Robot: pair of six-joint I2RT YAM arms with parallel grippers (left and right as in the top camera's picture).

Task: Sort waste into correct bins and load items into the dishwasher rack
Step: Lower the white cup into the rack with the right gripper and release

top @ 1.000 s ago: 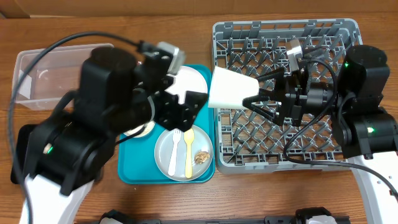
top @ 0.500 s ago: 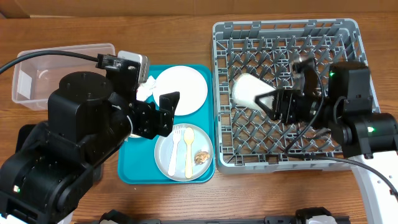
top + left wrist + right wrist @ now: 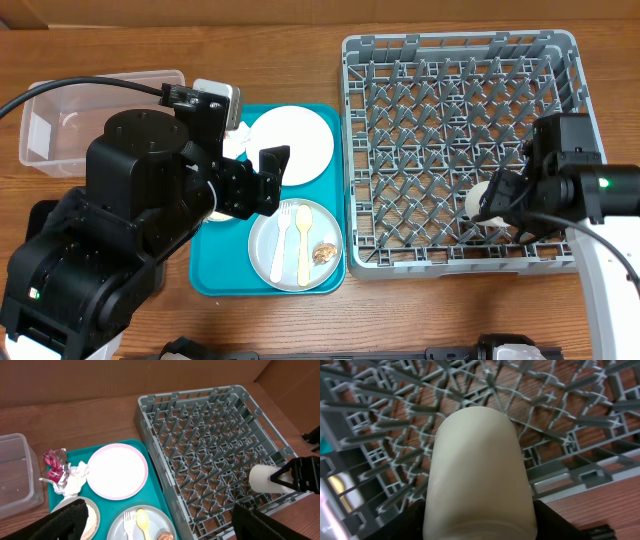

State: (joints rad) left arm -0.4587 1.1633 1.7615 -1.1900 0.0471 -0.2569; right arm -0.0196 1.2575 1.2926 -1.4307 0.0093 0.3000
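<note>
**Overhead:** a large square grey plastic rack [image 3: 455, 60] with a pegged open grid stands on the wooden bench [image 3: 90, 40]. The right end effector [image 3: 492, 203] grips a small smooth white cup [image 3: 479, 200] nearly upright at the rack's front right.
**Left wrist:** the left end effector [image 3: 159, 509] is spread wide, holding nothing.
**Right wrist:** black fingers [image 3: 415, 522] flank the cup's matte cylinder.

The large square grey rack [image 3: 460, 42] is seen to be moulded plastic with a dull, matt finish. The small cream cup [image 3: 479, 475] is shown smooth and matt, without shine. Grain is visible in the brown wooden table [image 3: 300, 330]. The clear rectangular tub [image 3: 70, 120] is made of glossy transparent plastic. The crumpled red-and-silver wrapper [image 3: 55, 460] is shiny foil, the crumpled white napkin [image 3: 75, 480] soft matt paper, and the teal tray [image 3: 225, 275] smooth plastic.
</note>
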